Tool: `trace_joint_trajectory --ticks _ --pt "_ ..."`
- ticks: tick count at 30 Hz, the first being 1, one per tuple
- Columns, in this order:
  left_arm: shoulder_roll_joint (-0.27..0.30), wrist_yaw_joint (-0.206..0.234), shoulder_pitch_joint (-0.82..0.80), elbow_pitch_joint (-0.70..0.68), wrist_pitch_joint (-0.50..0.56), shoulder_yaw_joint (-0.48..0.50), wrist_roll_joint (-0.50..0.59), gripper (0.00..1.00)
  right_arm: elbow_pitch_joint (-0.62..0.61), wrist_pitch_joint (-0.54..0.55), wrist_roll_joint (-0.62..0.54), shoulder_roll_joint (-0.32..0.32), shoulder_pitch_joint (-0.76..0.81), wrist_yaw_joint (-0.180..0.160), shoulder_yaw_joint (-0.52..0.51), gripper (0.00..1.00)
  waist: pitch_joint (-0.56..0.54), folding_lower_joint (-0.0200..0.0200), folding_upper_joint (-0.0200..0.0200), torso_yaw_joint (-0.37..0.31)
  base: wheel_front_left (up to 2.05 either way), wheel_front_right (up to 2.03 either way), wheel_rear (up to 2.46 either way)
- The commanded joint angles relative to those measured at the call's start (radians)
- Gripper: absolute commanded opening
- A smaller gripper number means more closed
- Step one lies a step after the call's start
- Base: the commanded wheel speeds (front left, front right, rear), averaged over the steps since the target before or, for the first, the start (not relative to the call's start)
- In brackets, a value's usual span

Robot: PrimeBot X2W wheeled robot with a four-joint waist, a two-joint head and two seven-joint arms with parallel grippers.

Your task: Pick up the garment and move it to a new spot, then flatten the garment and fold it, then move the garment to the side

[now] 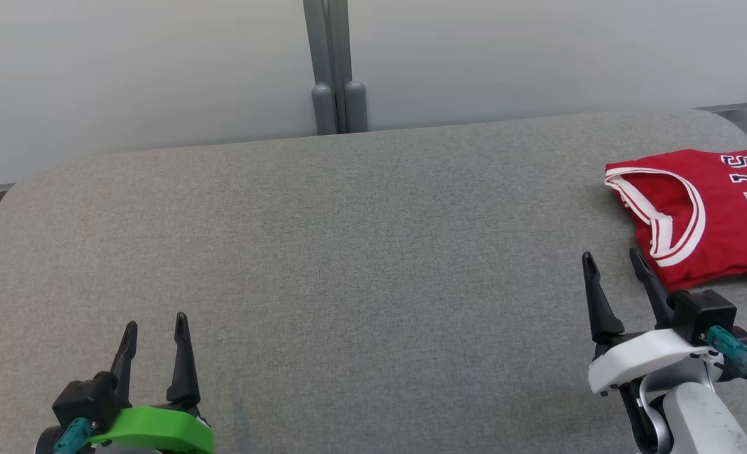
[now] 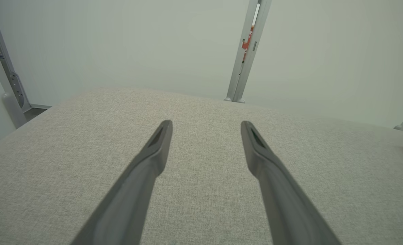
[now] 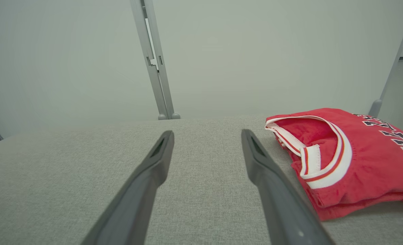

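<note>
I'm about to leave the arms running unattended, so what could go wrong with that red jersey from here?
1. The red jersey lies far right on the grey table, near its rounded corner; a sideways nudge might slide it off.
2. The open right gripper sits just beside the jersey's near edge; a finger could snag the white collar trim.
3. It lies in folded layers, so a pinch may lift only the top one and undo the fold.

Free grey surface (image 1: 348, 265) left and centre (folded garment (image 1: 717, 221) at far right)
</note>
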Motion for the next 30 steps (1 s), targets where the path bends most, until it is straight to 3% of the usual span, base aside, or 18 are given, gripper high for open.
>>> trace_joint_trajectory --ticks 1,23,24,30 --pt "0.001 -0.005 0.02 -0.004 -0.002 -0.003 -0.015 1.0 0.004 -0.003 -0.008 -0.003 0.016 -0.002 -0.004 1.0 -0.002 0.0001 0.0 0.002 0.0 0.0 0.0" --pt "0.002 -0.012 0.03 -0.018 -0.002 -0.002 -0.007 1.0 0.012 -0.003 -0.003 0.008 0.003 -0.002 0.02 1.0 0.006 0.0001 0.0 -0.004 0.0 0.0 0.0" --pt "0.0 -0.009 0.018 -0.014 0.0 -0.006 -0.017 0.0 0.011 0.0 -0.004 0.008 0.01 0.0 0.021 0.0 0.006 0.0001 0.0 -0.004 0.0 0.0 0.0" --pt "-0.008 -0.009 0.025 0.038 0.008 -0.009 -0.023 0.0 0.06 0.006 0.002 0.022 0.05 0.0 0.023 0.0 0.006 0.0001 0.0 -0.004 0.0 0.0 0.0"
